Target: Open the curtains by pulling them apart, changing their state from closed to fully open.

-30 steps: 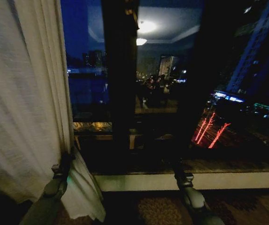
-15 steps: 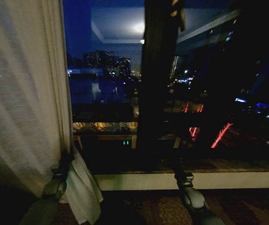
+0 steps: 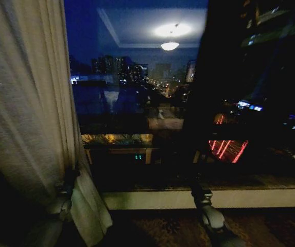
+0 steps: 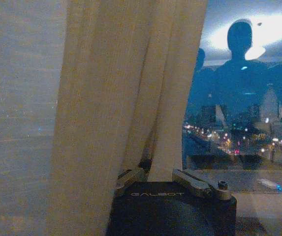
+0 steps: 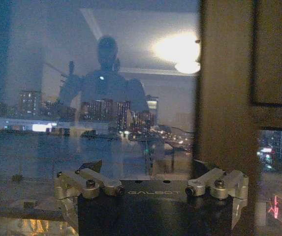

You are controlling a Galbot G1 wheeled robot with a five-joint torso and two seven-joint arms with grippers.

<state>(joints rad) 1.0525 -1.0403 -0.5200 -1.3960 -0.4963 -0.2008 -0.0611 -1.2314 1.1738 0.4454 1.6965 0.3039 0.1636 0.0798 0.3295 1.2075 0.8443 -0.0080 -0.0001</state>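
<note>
Sheer cream curtain (image 3: pixel 23 103) bunching at left of dark window (image 3: pixel 152 103), left pincer (image 4: pixel 153 173) clamping its fold; right pincer (image 5: pixel 153 184) hanging open, facing the glass

Patterned carpet (image 3: pixel 162 229) below pale windowsill (image 3: pixel 250 198).

Curtain (image 3: pixel 26 113): cream-white, sheer, with vertical pleats and a fine horizontal weave, gathered at the left gripper (image 4: pixel 153 173). Left gripper: black body, grey metal links. Right gripper (image 5: pixel 153 184): black body, silver-grey links. Window glass (image 3: pixel 132 87) beyond it: deep blue. Sill (image 3: pixel 250 198) beneath: pale cream.
</note>
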